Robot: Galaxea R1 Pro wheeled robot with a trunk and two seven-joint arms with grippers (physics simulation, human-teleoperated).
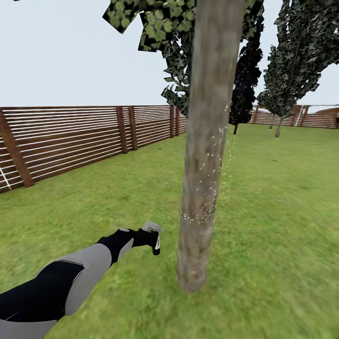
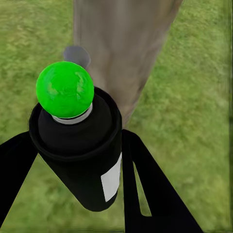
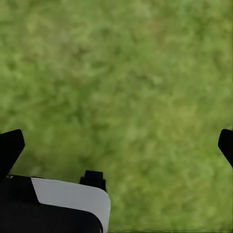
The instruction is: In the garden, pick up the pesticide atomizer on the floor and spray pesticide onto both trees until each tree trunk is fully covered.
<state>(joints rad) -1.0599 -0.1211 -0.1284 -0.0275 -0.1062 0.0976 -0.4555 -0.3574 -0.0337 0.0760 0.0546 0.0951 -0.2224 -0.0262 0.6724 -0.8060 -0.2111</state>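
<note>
One atomizer (image 2: 80, 150), one trunk (image 1: 205, 155), gripped.

Green grass floor (image 1: 282, 226) bears one tree trunk (image 1: 205, 155).

garden | lawn (image 1: 282, 212) | slat fence (image 1: 70, 136) | trees (image 1: 207, 141)

Directly ahead of your left gripper (image 1: 155, 239) the tree trunk (image 1: 207, 141) blocks the way, standing just beside the fingers (image 2: 150, 189). Open grass (image 1: 282, 212) lies on both sides of it, so you can pass either way. The wooden fence (image 1: 84, 136) closes off the far left, well apart. Under your right gripper (image 3: 116, 141) there is bare lawn.
</note>
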